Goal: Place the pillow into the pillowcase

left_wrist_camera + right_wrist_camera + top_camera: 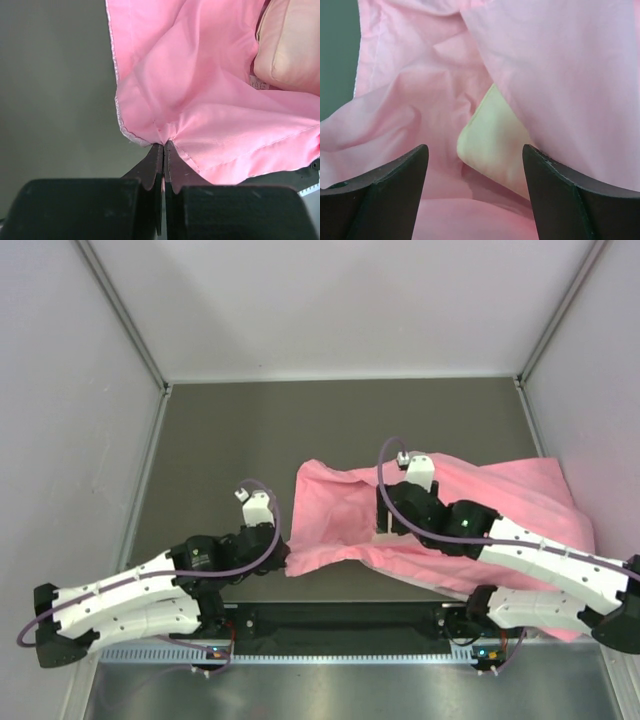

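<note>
Left gripper (164, 148) clamped on pillowcase (210, 100) hem, at the fabric's 8 o'clock corner. Right gripper (475, 148) spread wide over cream pillow (492, 132) corner between pink folds.

Most of the pillow (495, 145) — all but a corner — under the pillowcase (335, 520) folds
</note>
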You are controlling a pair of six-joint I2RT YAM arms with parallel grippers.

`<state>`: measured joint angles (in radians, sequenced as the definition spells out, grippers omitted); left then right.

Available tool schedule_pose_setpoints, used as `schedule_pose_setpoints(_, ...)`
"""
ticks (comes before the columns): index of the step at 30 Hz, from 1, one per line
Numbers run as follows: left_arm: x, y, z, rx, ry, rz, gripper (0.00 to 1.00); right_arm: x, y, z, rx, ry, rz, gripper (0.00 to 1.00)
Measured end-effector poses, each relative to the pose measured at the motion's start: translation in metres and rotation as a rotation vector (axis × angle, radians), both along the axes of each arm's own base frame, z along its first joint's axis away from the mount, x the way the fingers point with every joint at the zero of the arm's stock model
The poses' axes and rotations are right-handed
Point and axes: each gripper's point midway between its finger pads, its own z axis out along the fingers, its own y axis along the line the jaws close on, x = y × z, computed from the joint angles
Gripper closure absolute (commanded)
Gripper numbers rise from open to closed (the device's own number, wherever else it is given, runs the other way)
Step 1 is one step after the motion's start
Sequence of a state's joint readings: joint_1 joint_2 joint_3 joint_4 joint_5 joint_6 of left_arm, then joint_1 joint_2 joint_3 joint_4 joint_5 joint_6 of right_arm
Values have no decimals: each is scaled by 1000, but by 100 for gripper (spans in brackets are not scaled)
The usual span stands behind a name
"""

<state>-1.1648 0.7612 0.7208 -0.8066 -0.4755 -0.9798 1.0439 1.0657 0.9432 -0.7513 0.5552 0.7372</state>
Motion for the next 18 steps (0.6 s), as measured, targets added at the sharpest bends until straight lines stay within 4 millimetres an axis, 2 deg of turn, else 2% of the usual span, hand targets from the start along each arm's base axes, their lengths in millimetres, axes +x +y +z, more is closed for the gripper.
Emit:
schedule_pose_setpoints(6,-1,-5,2,-35,-2,-15,100,-7,-18,7,-7,-11,-9,20)
schedule_pose_setpoints(7,-1,-6,2,-40,-4,-15,100,-9,-18,9,5,-16,-5,11)
schedule_pose_setpoints(9,-1,-6,3,-44,-5,-15,100,-13,-17,13,50,-25,24,1)
schedule_pose_setpoints(10,-1,-6,4,-45,-6,-15,100,-16,-14,16,78,-32,51,0)
schedule_pose_setpoints(13,-1,-5,6,-51,-12,-19,100,-22,4,32,166,-51,154,0)
schedule_pose_setpoints(15,-2,-5,7,-56,-13,-24,100,-23,22,39,204,-54,226,0)
schedule_pose_setpoints(18,-5,-7,7,-62,-5,-39,100,-16,55,48,227,-57,304,0)
